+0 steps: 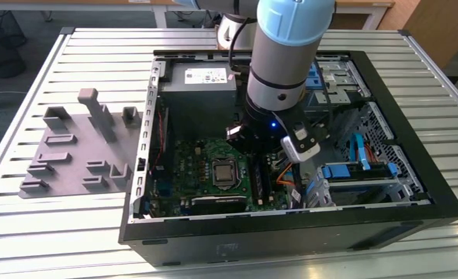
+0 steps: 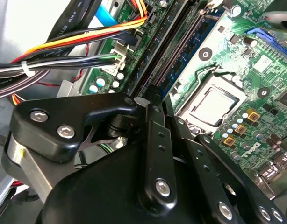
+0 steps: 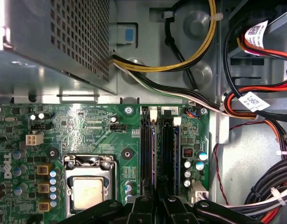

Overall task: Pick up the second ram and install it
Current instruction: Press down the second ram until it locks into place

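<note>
Closest to the lens in both wrist views is the gripper (image 3: pixel 157 206), all black links and screw heads. From what I can see its fingers (image 3: pixel 144 207) are pulled in to a very narrow gap, with the second ram (image 3: pixel 154 158) between them. The stick stands on edge in one of the long dark memory slots (image 3: pixel 168 154), so from above I only get a thin bluish line running along the slot and into the jaws. I can't tell if it's fully seated.

The slots sit on the green motherboard (image 3: pixel 87 126), just beside the processor socket (image 3: pixel 89 191) with its silver lid. On the other side of the slots there's a bundle of black, red, orange and white cables (image 3: pixel 255 107) lying against the bare metal wall. The perforated power supply box (image 3: pixel 54 42) is near the board's edge.

In the exterior view the arm (image 1: pixel 287 52) reaches straight down into the open black computer case (image 1: pixel 291 221). The grey tray with raised blocks (image 1: pixel 66 157) lies on the slatted table (image 1: pixel 27 232) to the exterior view's left, just beside the case.
</note>
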